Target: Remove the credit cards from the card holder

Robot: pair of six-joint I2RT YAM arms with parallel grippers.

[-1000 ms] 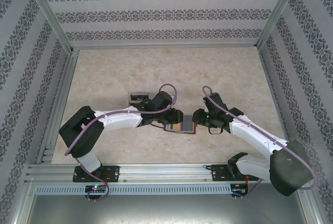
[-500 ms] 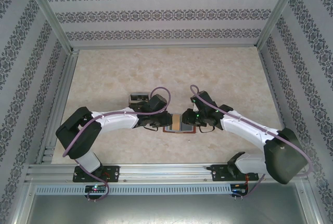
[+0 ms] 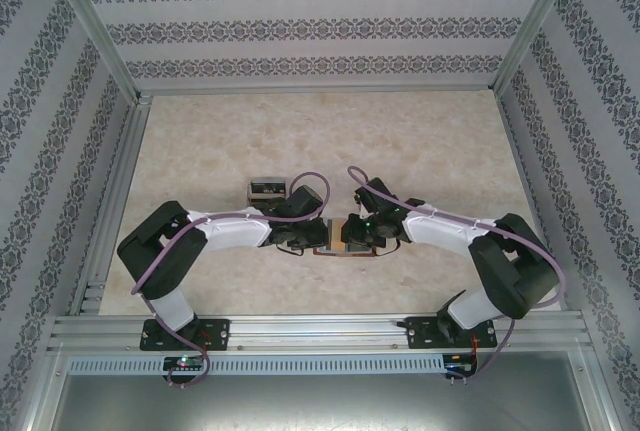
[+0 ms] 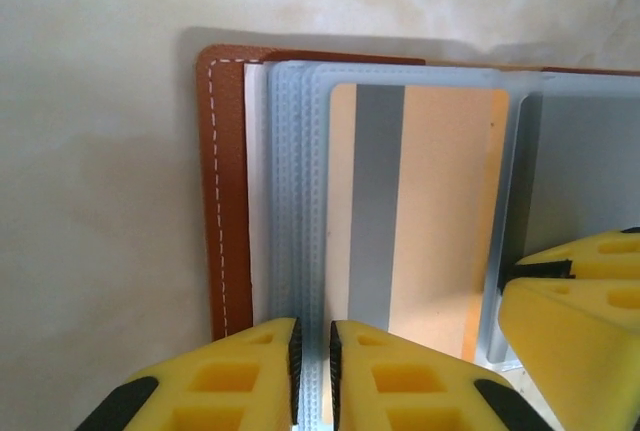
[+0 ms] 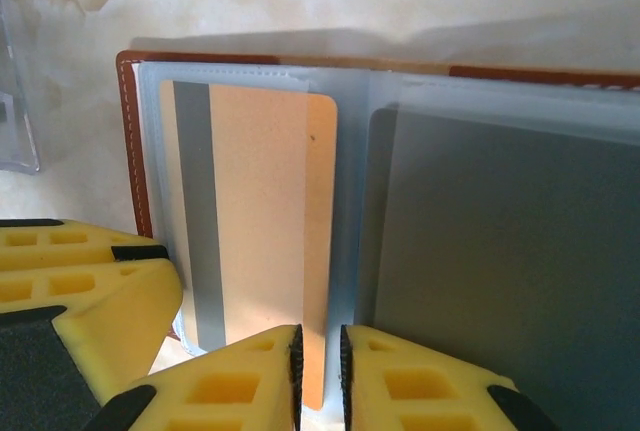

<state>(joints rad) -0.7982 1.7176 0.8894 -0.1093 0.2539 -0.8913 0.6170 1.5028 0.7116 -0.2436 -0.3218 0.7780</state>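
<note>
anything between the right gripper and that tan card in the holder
The clear sleeve of the card holder that the tan card sits in. The right gripper is still open at its near edge; whether the card is bare or under plastic there, I cannot tell.

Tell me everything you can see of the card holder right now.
The card holder lies spread open and flat on the table: reddish-brown leather cover with pale stitching, clear bluish plastic sleeves stacked inside. One sleeve holds a tan card with a grey stripe, the facing one a grey card. The left gripper and right gripper are each still open at a sleeve edge.
</note>
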